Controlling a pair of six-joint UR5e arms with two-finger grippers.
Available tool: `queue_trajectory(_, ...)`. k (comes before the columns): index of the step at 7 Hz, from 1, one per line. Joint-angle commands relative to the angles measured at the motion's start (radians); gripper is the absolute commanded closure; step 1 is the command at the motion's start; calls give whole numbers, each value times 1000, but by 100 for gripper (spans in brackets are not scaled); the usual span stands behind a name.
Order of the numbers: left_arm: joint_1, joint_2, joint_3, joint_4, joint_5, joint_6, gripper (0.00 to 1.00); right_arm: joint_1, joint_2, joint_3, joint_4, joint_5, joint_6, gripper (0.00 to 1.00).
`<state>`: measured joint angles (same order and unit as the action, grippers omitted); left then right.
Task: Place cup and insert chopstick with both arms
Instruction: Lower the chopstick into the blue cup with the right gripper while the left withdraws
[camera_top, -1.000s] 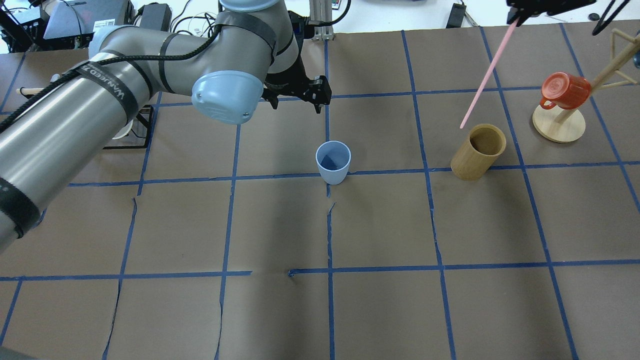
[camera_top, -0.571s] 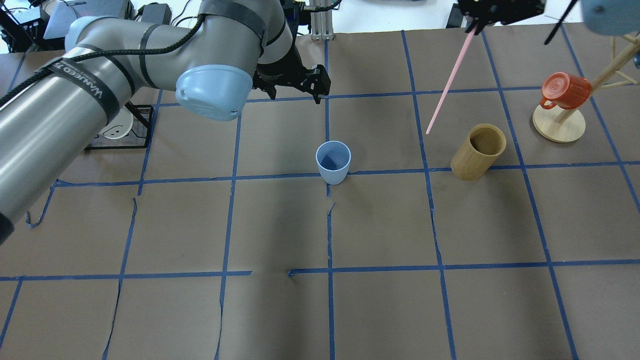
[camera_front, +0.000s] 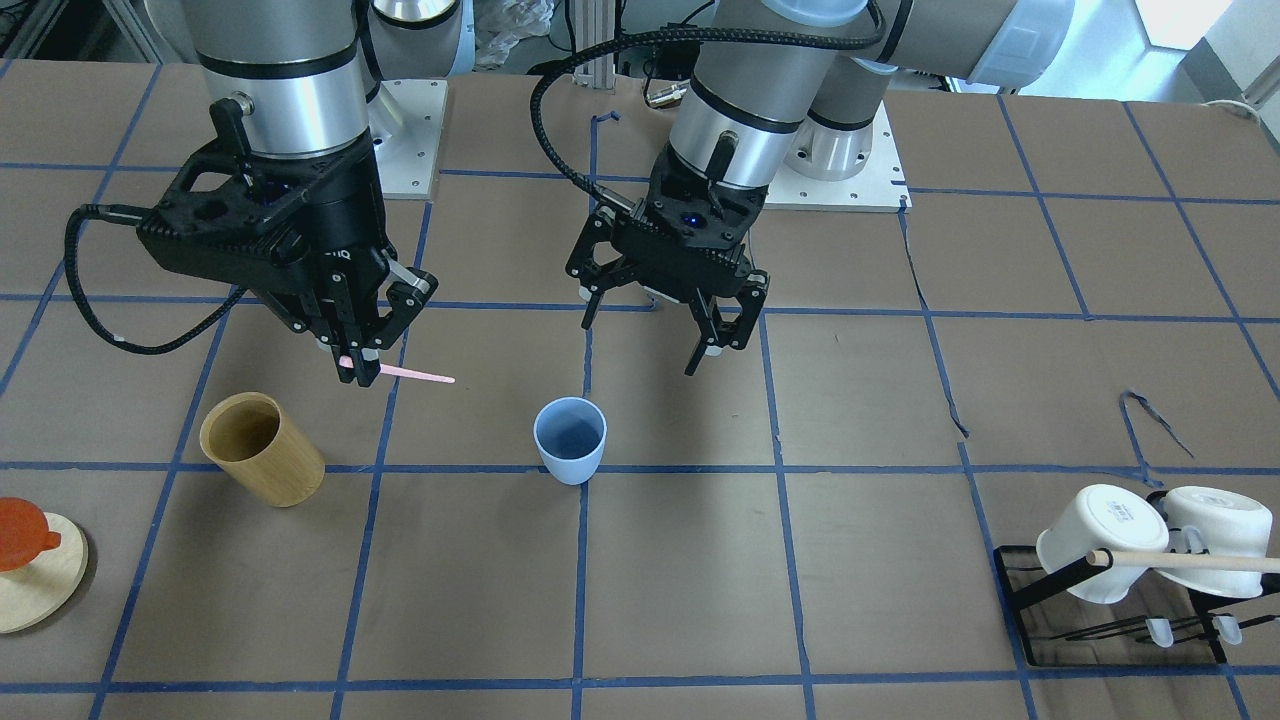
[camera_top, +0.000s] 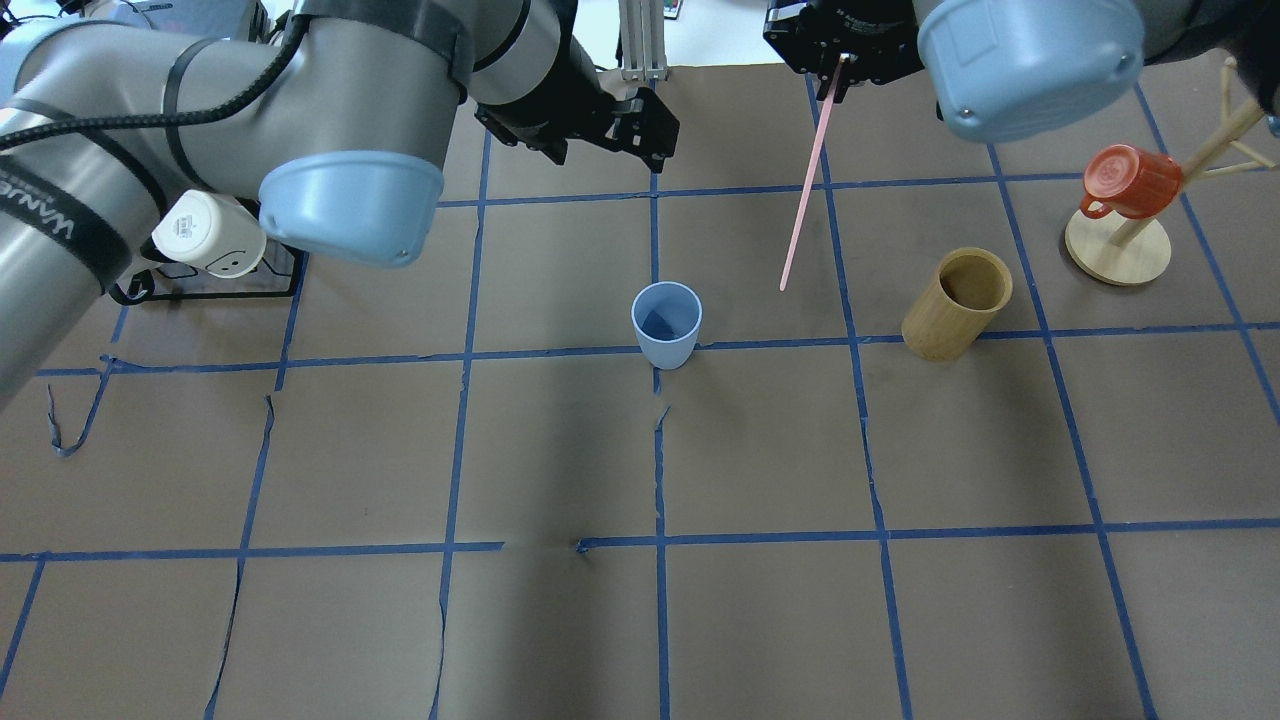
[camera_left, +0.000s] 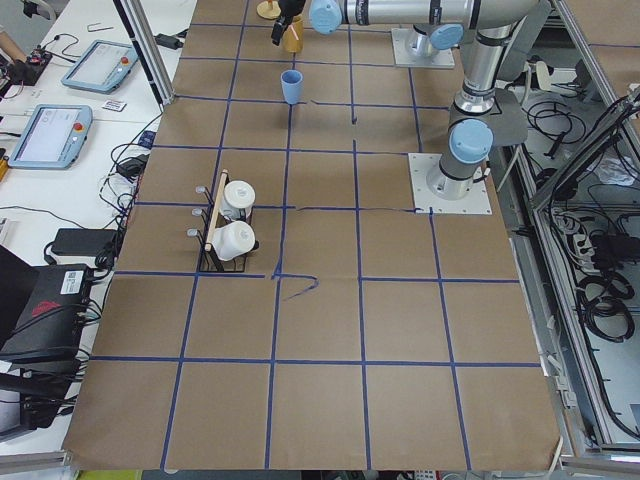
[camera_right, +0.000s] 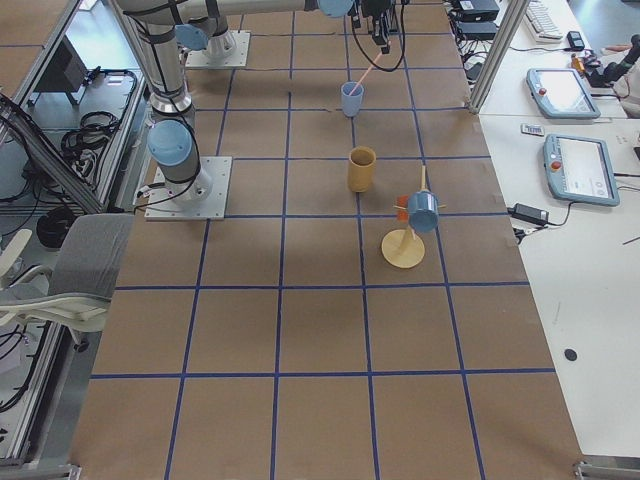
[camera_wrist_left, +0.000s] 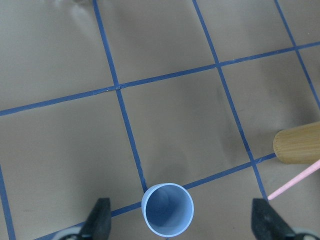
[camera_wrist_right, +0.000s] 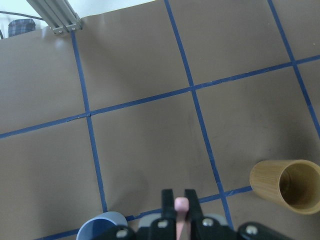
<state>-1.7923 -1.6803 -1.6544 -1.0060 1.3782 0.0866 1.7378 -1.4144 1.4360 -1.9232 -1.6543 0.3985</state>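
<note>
The light blue cup (camera_top: 666, 325) stands upright and empty mid-table; it also shows in the front view (camera_front: 570, 440) and the left wrist view (camera_wrist_left: 167, 209). My left gripper (camera_top: 605, 150) is open and empty, raised behind the cup on the robot's side (camera_front: 640, 348). My right gripper (camera_top: 838, 65) is shut on the top end of the pale pink chopstick (camera_top: 808, 175), which hangs slanted in the air. Its lower tip is to the right of the cup and apart from it (camera_front: 410, 375). The right wrist view shows the stick (camera_wrist_right: 181, 207) between the shut fingers.
A tan wooden cylinder (camera_top: 958, 303) stands right of the cup. A wooden mug tree (camera_top: 1117, 250) with a red mug (camera_top: 1130, 182) is at the far right. A black rack with white mugs (camera_front: 1130, 560) is on the left side (camera_top: 208, 235).
My right gripper has carried the chopstick leftward, from beside the wooden cylinder toward the cup. My left arm has swung back a little, away from the cup, gripper still open.
</note>
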Motion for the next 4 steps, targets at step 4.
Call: queue_trajectory(4, 209, 82, 232, -815, 133, -48, 0, 116, 20, 60, -163, -51, 137, 98)
